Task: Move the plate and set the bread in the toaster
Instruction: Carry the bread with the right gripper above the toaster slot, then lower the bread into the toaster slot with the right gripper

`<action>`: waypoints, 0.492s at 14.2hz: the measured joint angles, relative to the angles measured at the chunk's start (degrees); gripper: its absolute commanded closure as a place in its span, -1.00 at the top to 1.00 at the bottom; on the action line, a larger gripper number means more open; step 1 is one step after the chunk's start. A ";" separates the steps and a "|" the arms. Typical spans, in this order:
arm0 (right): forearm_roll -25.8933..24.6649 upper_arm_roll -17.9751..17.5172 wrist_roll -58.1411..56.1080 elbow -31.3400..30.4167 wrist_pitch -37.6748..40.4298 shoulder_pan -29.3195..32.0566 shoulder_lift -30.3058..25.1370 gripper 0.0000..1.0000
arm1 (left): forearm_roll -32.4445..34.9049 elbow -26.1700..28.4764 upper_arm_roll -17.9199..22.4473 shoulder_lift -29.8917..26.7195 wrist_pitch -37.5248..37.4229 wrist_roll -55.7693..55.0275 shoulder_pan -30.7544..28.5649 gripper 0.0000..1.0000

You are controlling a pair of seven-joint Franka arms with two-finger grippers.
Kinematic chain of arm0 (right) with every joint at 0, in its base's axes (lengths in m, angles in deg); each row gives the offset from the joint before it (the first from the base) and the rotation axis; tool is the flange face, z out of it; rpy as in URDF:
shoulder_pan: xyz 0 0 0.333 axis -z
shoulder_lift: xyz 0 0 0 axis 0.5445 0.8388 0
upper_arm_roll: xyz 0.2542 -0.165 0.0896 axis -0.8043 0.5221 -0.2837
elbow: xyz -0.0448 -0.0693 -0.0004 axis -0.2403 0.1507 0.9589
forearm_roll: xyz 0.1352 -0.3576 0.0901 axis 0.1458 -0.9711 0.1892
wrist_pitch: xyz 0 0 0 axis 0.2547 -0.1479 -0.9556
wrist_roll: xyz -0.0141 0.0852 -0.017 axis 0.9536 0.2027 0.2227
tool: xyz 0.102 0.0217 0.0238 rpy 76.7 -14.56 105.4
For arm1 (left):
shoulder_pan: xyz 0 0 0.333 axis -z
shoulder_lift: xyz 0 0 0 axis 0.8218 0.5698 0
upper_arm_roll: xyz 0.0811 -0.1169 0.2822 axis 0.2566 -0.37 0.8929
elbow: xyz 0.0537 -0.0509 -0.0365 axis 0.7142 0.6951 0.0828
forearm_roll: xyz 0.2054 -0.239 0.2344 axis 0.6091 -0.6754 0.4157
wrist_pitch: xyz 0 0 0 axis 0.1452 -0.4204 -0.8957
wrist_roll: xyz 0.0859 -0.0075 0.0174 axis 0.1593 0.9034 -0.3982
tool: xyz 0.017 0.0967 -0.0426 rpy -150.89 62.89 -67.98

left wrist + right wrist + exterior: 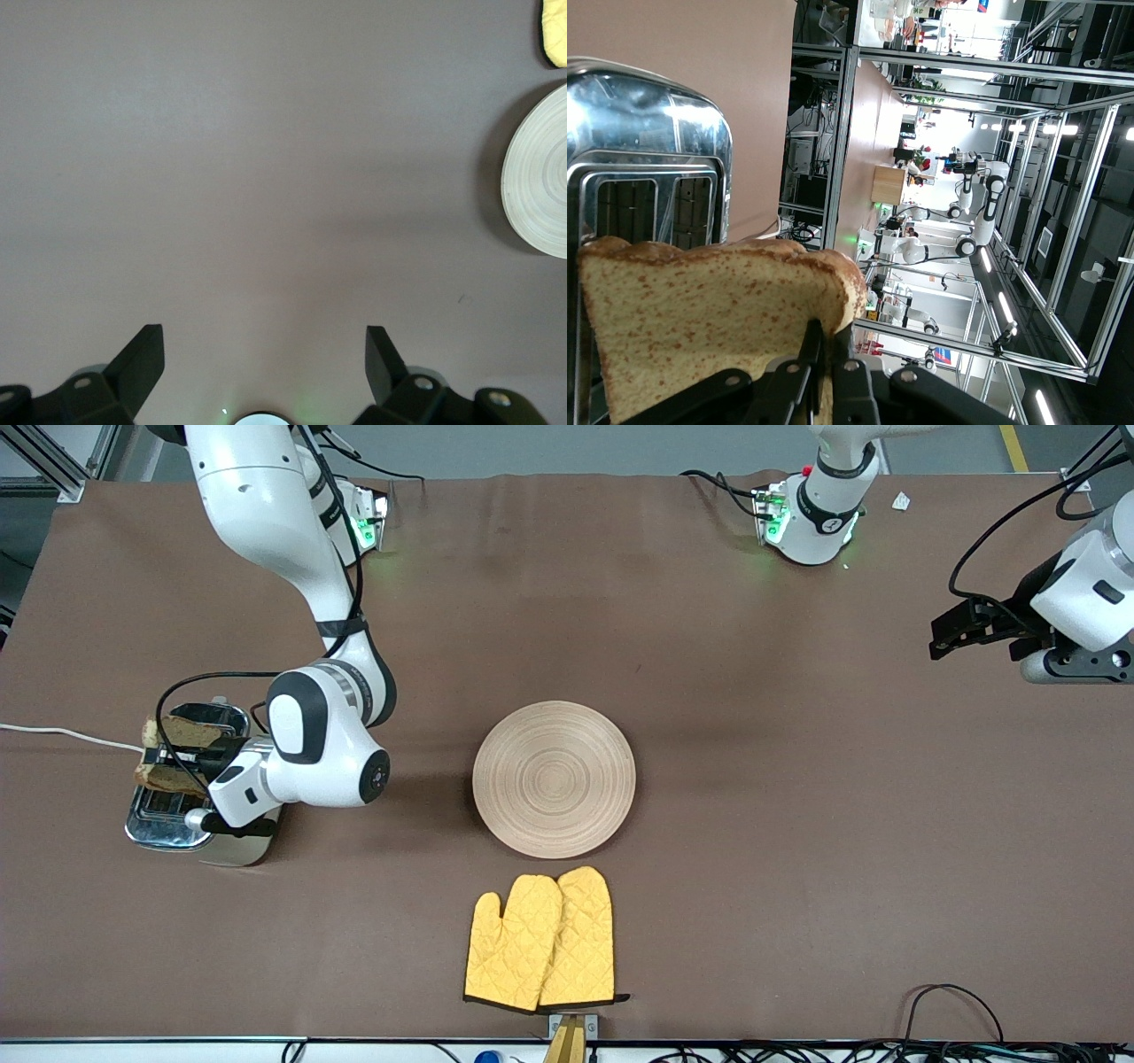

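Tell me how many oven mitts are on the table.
2: both yellow oven mitts lie side by side, overlapping, nearer the front camera than the plate.

Brown table (709, 646) under even light; grey floor (576, 447); metal frames (1063, 221) and ceiling strip lights (1007, 310)

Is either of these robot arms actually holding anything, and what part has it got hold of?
Yes. The right gripper pinches the bread by one edge, over the toaster. The left gripper is open, holding nothing, waiting above bare table.
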 measured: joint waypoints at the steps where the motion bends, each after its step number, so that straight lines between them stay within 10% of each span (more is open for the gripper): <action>1: -0.02 0.03 0.00 -0.01 -0.17 0.13 0.00 -0.99 | 0.00 0.00 0.00 0.00 0.00 0.00 0.00 1.00; 7: -0.08 0.15 0.00 -0.01 -0.87 0.83 -0.02 -0.99 | 0.00 0.02 -0.01 0.00 0.00 0.00 0.00 1.00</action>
